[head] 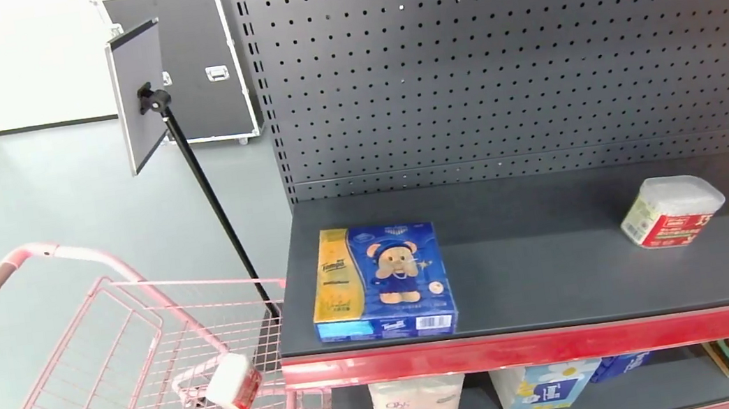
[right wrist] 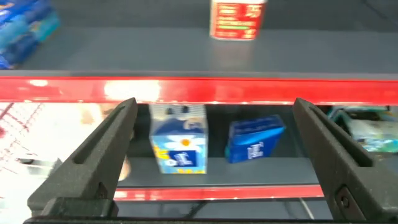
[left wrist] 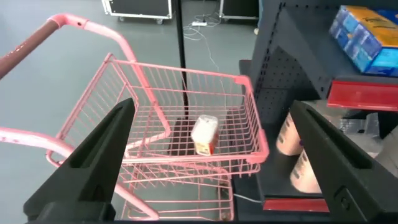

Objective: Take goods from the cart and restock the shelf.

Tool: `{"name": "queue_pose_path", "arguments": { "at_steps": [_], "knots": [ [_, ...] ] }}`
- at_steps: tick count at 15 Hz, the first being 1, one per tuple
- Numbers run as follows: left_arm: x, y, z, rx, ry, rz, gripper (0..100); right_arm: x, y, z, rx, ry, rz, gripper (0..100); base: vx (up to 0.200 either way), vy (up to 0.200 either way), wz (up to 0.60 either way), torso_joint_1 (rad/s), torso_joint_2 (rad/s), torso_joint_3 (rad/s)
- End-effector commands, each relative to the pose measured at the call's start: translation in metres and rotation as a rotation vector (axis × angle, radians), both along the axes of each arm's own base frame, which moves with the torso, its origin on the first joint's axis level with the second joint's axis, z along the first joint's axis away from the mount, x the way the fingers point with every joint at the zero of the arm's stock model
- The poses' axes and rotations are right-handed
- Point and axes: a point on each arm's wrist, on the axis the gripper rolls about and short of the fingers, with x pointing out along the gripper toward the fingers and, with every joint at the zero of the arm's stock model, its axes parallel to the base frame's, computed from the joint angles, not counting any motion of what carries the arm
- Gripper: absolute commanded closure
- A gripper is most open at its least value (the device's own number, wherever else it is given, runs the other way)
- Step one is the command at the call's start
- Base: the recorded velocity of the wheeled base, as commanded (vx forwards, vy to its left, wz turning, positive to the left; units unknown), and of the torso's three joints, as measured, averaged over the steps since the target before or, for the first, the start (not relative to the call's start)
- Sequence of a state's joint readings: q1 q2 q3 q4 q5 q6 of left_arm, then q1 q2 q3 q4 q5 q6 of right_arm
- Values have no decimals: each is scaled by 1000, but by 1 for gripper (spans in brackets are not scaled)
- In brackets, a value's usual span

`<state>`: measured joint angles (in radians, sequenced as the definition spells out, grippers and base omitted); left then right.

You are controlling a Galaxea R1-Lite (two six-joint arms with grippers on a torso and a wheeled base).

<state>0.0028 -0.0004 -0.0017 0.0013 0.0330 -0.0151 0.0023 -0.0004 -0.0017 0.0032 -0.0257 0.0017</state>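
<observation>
A pink wire cart [head: 147, 374] stands left of the shelf, and a small white and red pack [head: 233, 383] lies in its basket. My left gripper [left wrist: 212, 106] is held open, pointing toward the cart [left wrist: 155, 99], with that pack [left wrist: 205, 134] ahead of its fingers. On the dark shelf board [head: 555, 264] rest a blue and yellow tissue box [head: 380, 281] near the front left and a white and red tub [head: 671, 210] at the right. My right gripper [right wrist: 214, 102] is open in front of the shelf's red front edge [right wrist: 199, 88], empty, with the tub [right wrist: 237, 18] beyond it.
A pegboard back wall [head: 501, 67] rises behind the shelf. The lower shelf holds a roll pack [head: 418, 408], a blue and white tissue pack [right wrist: 179, 146] and a blue pack [right wrist: 254, 140]. A black pole with a grey sign panel [head: 140, 93] stands beside the cart.
</observation>
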Motion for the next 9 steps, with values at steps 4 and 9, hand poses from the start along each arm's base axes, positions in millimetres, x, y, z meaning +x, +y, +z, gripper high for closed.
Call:
{"name": "queue_pose_path", "arguments": {
  "at_steps": [4, 9],
  "knots": [
    [0, 0, 0, 0, 1, 0, 0, 0, 0, 0, 0, 0, 0, 0, 0, 200, 0, 2, 4, 4],
    [0, 0, 0, 0, 1, 0, 0, 0, 0, 0, 0, 0, 0, 0, 0, 200, 0, 2, 4, 3]
  ]
}}
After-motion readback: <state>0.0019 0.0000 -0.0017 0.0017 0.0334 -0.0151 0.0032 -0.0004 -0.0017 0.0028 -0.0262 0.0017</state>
